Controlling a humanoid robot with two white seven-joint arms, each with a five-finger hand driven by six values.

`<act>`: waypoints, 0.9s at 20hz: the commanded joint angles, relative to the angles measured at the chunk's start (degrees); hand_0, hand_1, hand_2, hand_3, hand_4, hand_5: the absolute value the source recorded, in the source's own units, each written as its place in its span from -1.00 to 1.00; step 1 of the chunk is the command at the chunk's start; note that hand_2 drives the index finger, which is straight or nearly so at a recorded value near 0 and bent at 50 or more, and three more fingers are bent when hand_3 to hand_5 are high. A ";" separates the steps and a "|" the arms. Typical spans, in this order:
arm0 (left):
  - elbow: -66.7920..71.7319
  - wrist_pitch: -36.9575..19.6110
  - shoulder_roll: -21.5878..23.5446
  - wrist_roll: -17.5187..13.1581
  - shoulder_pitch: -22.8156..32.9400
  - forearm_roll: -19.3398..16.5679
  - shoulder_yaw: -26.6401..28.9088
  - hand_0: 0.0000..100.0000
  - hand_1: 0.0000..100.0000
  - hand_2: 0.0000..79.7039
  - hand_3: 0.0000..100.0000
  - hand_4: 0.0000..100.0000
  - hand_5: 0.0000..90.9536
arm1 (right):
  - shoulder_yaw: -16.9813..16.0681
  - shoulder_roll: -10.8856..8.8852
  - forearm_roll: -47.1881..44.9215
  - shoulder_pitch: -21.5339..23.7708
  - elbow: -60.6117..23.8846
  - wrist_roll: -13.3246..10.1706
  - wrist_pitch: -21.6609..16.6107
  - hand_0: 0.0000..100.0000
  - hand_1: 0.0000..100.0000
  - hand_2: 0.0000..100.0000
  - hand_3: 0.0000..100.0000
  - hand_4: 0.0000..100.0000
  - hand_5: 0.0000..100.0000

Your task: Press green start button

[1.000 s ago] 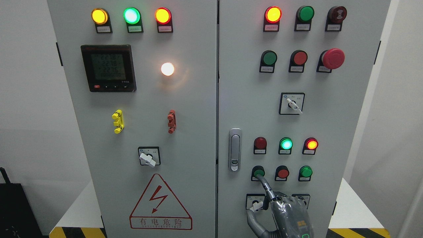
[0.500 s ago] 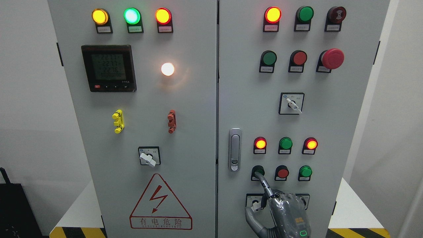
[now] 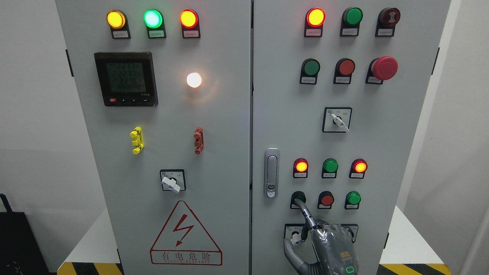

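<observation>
Since the small red lamp [image 3: 301, 166] above got lit and the green lamp [image 3: 330, 166] beside it went dark, a registered press is suggested; the round green start button [image 3: 298, 197] is touched by the grey right hand [image 3: 328, 244], index extended, nothing grasped.

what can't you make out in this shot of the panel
- Head view: whether the right hand fingertip actually depresses the green button; the finger covers its lower part.
- Selector switch low on the panel: partly hidden behind the hand.
- Label plates under the lamps: print too small to read.
- Left hand: out of frame.
</observation>
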 commanded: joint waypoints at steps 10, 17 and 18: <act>0.06 -0.04 0.00 -0.01 0.00 -0.02 0.00 -0.76 0.11 -1.00 -1.00 -1.00 -1.00 | -1.63 0.06 -2.49 4.22 -7.54 0.66 0.07 0.15 -0.27 -1.00 0.49 0.59 0.80; 0.06 -0.04 0.00 -0.01 0.00 -0.02 0.00 -0.76 0.11 -1.00 -1.00 -1.00 -1.00 | 0.38 -0.11 -15.64 9.32 -13.87 5.39 -0.28 0.40 -0.23 -1.00 0.36 0.44 0.48; -0.03 -0.04 0.00 -0.01 0.00 -0.02 0.00 -0.76 0.11 -1.00 -1.00 -1.00 -1.00 | 1.08 -0.11 -18.03 10.02 -14.40 6.19 -0.19 0.46 -0.25 -1.00 0.28 0.36 0.32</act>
